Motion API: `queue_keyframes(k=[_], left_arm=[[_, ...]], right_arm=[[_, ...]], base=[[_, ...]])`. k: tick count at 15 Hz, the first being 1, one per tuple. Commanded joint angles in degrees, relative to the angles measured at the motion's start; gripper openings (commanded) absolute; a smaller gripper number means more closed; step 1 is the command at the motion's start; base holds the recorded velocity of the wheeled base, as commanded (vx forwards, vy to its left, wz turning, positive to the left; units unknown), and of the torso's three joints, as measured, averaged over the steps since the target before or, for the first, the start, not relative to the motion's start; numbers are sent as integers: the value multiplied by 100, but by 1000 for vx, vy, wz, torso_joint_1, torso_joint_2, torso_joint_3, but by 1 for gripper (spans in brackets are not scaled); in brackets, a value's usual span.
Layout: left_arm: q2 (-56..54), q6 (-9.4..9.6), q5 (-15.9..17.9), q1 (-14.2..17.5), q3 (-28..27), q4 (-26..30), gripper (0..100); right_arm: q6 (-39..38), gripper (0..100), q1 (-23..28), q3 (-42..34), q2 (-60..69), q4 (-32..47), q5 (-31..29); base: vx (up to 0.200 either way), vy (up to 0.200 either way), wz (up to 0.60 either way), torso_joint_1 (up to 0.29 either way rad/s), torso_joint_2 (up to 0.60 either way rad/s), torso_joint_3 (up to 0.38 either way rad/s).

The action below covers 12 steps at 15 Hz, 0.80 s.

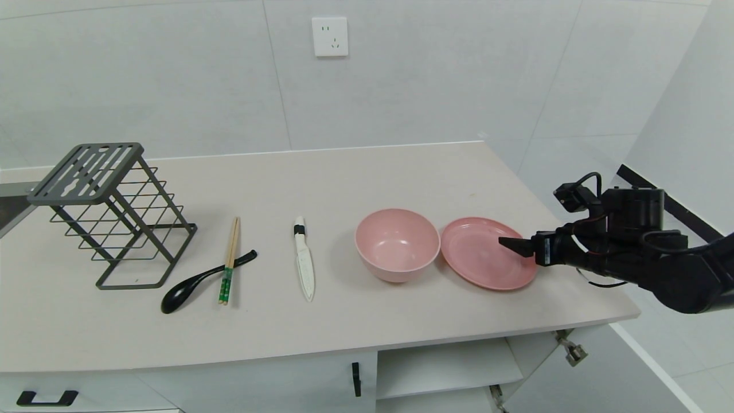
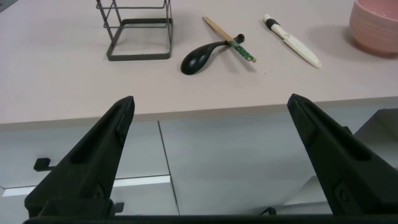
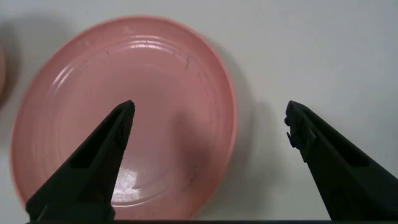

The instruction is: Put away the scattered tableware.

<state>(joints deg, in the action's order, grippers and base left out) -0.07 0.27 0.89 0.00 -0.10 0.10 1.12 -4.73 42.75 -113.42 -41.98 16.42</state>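
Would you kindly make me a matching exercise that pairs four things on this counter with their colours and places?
Things:
1 spoon
2 knife
3 plate
4 rack

Descriptions:
A pink, by the right gripper
B dark grey, at the far left
C black, crossed by the chopsticks
D white, left of the bowl

Pairs: 1-C, 2-D, 3-A, 4-B.

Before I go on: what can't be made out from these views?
- Left wrist view: the top of the rack and most of the pink bowl are cut off by the frame edge.
- Head view: the right gripper overlaps the plate at its rim; whether it touches cannot be told.
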Motion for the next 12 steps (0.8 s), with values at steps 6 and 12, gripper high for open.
queue_keyframes(k=[6, 12], left_arm=[[7, 0, -1, 0, 1, 8, 100], [7, 0, -1, 0, 1, 8, 100]], right_arm=[[11, 100, -195, -100, -136, -29, 19], [11, 100, -397, -127, -242, -20, 54]], base=[[0, 0, 0, 0, 0, 0], [0, 0, 0, 0, 0, 0]])
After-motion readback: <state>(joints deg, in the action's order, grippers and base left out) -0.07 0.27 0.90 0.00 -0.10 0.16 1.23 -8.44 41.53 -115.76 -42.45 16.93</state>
